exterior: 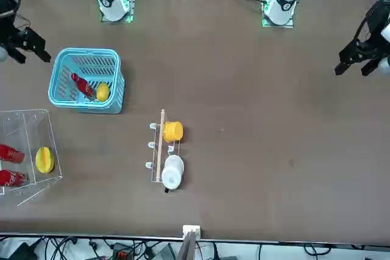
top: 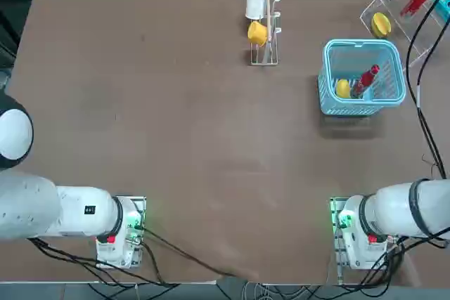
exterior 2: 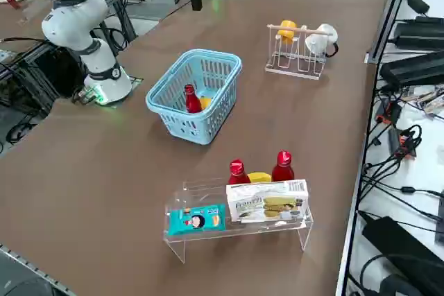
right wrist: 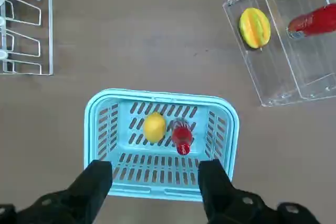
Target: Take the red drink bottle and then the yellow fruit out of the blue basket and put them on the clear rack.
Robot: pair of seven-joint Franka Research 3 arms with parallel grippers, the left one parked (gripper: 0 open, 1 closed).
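Note:
The blue basket [top: 362,44] [right wrist: 157,95] stands at the right of the table. Inside it the red drink bottle [top: 365,81] [right wrist: 181,136] leans on the floor, with the small yellow fruit [top: 342,88] [right wrist: 154,127] right beside it. My right gripper [right wrist: 155,174] [exterior: 27,53] hovers well above the basket, open, nothing between its fingers. The clear rack [top: 401,22] [exterior 2: 236,230] stands beyond the basket, at the table's far right corner.
The rack holds two red bottles [exterior 2: 237,170], a larger yellow-green fruit [right wrist: 254,27] and flat packs [exterior 2: 267,206]. A wire cup stand [top: 265,47] with a yellow cup [top: 257,32] and a white cup [top: 254,3] stands at the far middle. A cable [top: 422,110] hangs near the right edge.

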